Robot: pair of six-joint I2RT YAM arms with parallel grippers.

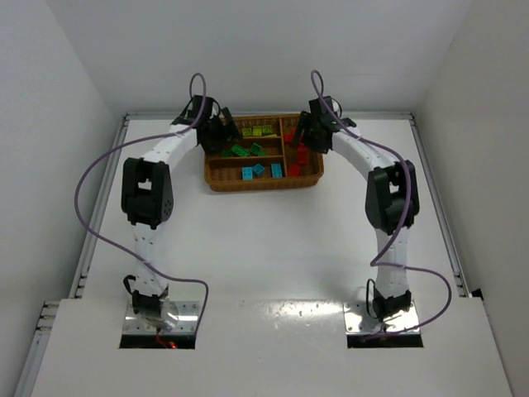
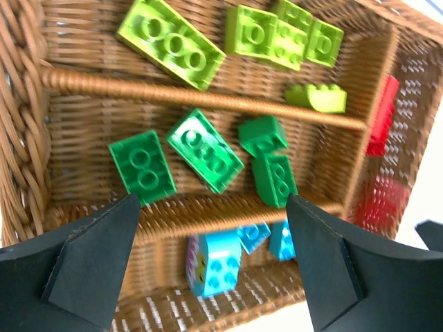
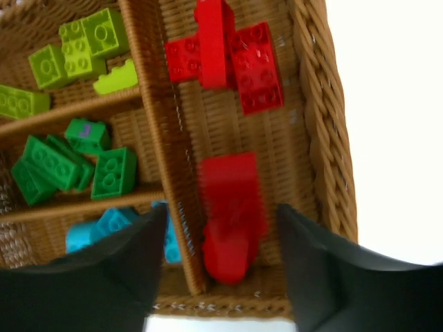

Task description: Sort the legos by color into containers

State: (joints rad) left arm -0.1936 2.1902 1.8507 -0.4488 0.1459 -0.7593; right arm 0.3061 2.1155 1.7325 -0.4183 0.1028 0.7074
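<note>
A brown woven wicker tray sat at the far middle of the white table. Lime-yellow plastic bricks lay in its far long slot, dark green bricks in the middle one, cyan bricks in the near one, and red bricks in the upright slot at the right. The left gripper hung over the tray's left end, jaws wide and empty above the dark green bricks. The right gripper, jaws parted, hung over the upright slot; a blurred red brick showed below, touching neither finger.
</note>
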